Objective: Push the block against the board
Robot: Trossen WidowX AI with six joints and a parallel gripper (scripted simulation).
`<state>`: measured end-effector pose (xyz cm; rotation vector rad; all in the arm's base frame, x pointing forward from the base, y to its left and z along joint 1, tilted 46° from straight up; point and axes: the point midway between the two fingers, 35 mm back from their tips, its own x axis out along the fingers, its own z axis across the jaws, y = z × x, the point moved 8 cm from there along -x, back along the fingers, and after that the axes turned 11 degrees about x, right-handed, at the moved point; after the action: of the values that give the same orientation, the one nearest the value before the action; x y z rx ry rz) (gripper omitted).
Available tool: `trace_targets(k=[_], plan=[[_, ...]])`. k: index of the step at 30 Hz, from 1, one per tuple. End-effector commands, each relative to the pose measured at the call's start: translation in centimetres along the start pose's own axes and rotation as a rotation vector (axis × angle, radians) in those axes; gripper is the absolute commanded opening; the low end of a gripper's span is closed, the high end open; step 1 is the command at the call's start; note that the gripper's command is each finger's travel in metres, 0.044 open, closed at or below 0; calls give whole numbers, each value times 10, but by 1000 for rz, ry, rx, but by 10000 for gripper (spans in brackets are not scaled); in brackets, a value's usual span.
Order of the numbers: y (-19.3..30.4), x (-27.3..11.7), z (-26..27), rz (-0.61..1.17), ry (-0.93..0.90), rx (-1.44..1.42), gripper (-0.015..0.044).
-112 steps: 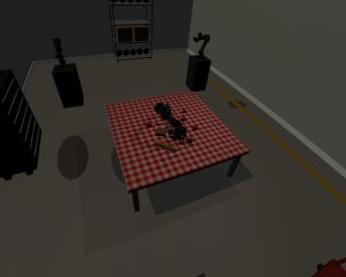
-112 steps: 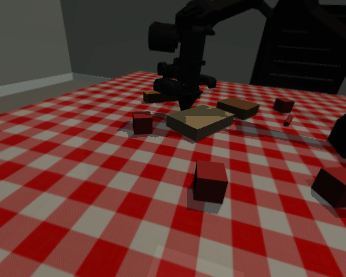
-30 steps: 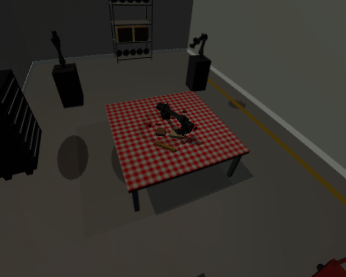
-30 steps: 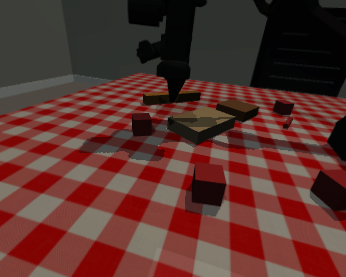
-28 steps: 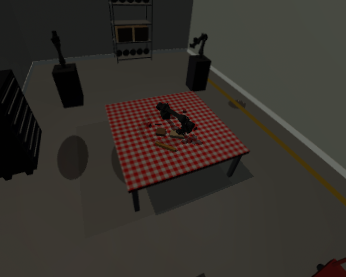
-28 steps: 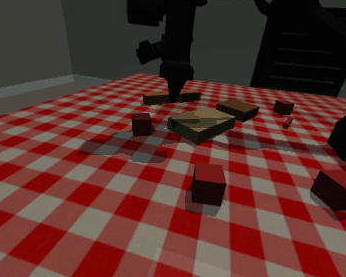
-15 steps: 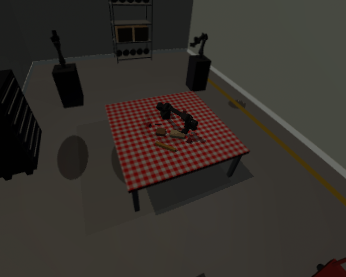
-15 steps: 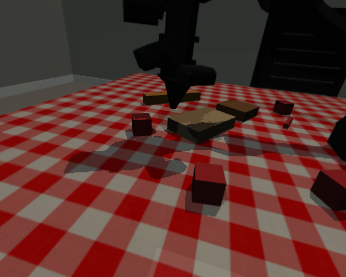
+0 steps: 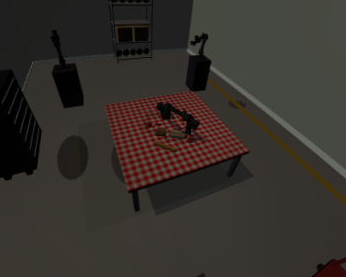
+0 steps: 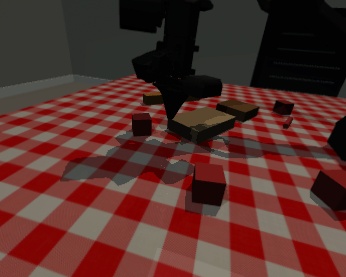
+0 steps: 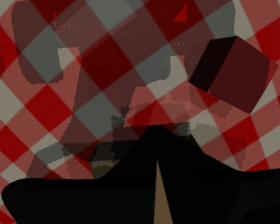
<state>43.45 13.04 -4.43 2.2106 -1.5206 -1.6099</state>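
Note:
The brown square block lies flat on the checked cloth. The light tan rectangular board lies flat beside it, with a narrow gap between them in the top view; part of the board's edge shows low in the wrist view. My gripper is shut and empty. It points down with its tips low, at the end of the board away from the block. Whether the tips touch the board is hard to tell. The fingers hide most of the board in the wrist view.
A dark red cube stands near the gripper. Other red cubes stand toward the exterior camera, and another lies beyond the block. A long narrow orange-brown strip lies to one side.

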Motion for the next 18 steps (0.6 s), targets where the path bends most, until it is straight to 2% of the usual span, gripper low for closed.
trace_targets(k=[1, 18], plan=[[5, 42, 2, 31, -9, -47, 0], [14, 42, -2, 32, -9, -47, 0]])
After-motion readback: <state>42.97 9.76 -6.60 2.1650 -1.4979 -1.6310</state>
